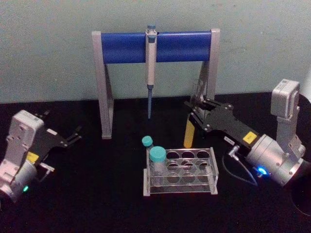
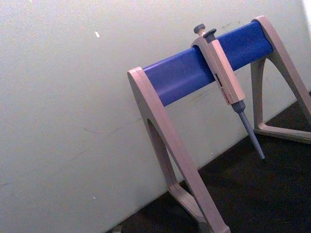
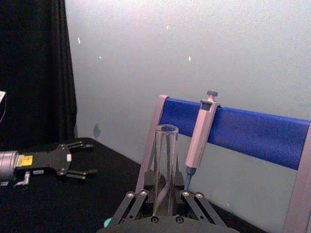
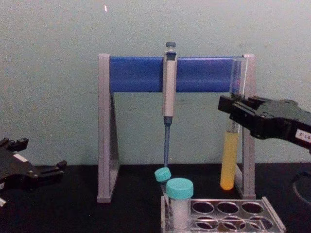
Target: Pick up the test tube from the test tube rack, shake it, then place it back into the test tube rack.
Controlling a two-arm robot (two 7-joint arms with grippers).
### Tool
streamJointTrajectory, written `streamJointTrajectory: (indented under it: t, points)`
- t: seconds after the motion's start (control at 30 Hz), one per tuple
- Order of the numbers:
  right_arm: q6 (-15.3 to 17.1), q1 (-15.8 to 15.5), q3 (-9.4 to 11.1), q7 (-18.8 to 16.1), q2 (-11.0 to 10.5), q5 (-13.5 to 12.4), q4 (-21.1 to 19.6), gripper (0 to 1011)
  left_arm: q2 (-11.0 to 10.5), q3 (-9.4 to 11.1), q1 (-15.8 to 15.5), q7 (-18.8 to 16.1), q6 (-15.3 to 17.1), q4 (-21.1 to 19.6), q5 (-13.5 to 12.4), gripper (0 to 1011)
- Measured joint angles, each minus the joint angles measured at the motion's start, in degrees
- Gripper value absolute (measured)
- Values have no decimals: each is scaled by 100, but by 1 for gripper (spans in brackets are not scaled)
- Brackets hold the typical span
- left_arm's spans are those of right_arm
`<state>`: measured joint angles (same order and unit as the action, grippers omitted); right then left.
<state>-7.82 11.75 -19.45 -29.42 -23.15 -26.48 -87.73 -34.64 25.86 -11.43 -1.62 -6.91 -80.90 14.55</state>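
Location: test tube (image 4: 230,160) upright, held clear behind test tube rack (image 1: 181,190).
R end effector (image 1: 195,109): clamped on upper glass.
L end effector (image 3: 92,158): fingers apart, idle over bench (image 1: 97,194).
Handling: light, slick, fragile, uncapped. Grip above liquid, prob. lower into rack gently.

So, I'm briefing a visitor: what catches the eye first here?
The right gripper holds the test tube, yellow-orange liquid in its lower part, just behind the test tube rack. Behind it stands the blue pipette stand with its pipette hanging; the left gripper rests open at left.
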Motion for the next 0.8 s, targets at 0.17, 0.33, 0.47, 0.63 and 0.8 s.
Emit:
streamJointTrajectory:
  t: [0.17,0.33,0.47,0.63,0.8]
  points:
    - [13,-64,-18,18,-57,-5,-26,230,0,0,0,0,0,0,0,1009]
    - [15,-80,-51,24,-71,3,-5,230,0,0,0,0,0,0,0,1010]
    - [26,-92,-74,34,-84,20,13,230,0,0,0,0,0,0,0,1010]
    - [38,-101,-86,56,-88,48,33,229,0,0,0,0,0,0,0,1010]
    - [39,-97,-98,72,-72,62,84,230,0,0,0,0,0,0,0,1010]
